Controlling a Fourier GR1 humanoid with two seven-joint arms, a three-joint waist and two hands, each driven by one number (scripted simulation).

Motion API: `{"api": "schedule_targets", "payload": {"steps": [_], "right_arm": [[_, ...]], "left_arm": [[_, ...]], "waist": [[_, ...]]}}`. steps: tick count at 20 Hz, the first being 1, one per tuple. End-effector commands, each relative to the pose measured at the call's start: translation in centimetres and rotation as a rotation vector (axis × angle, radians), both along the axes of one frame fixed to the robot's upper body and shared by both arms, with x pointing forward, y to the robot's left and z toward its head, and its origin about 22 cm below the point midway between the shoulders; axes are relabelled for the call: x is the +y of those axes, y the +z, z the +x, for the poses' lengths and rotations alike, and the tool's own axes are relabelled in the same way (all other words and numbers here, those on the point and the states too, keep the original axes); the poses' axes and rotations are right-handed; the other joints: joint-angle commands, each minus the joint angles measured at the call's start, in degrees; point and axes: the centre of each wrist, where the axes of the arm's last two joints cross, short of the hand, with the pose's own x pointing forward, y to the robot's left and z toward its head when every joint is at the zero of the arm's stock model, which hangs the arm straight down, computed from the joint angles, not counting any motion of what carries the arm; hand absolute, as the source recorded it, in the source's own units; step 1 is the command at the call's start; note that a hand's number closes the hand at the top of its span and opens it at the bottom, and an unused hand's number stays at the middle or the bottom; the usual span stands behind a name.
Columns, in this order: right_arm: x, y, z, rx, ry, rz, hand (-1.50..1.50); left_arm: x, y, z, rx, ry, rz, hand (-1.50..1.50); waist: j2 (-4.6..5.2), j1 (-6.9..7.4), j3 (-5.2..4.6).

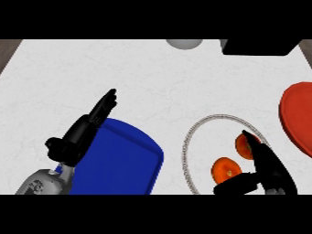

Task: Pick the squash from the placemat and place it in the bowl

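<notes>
While open, right robot hand — reaches for squash.

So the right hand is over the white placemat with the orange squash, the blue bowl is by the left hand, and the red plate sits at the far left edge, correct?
Not quite. The head view shows the red plate at the far right edge, not the left. The rest holds: right hand over the white placemat with the orange squash, blue bowl by the left hand.
</notes>
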Motion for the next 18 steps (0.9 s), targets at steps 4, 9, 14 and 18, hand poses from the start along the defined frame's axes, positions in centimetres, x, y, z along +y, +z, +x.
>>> {"api": "schedule_targets", "payload": {"steps": [4, 9, 14, 18], "right_arm": [[2.9, 0.7, 2.0, 0.166, -0.064, -0.115, -1.5], [2.6, 0.8, 0.9, 0.135, -0.081, -0.193, -1.5], [5.4, 0.8, 1.5, 0.085, -0.075, -0.222, -1.5], [4.4, -1.3, 0.4, 0.115, -0.099, -0.336, -1.5]], "left_arm": [[0.4, 1.5, 0.4, -0.008, 0.01, -0.003, 0.0], [1.5, -0.4, -1.3, 0.028, 0.014, -0.011, 0.0], [0.3, -0.9, 1.1, 0.027, 0.02, -0.008, 0.0], [-0.1, -0.5, -0.8, 0.021, 0.019, -0.001, 0.0]], "waist": [[-0.21, -0.36, 0.08], [-0.32, -0.85, 0.12], [-0.01, -1.47, 0.15], [-0.23, -1.21, 0.16]]}}
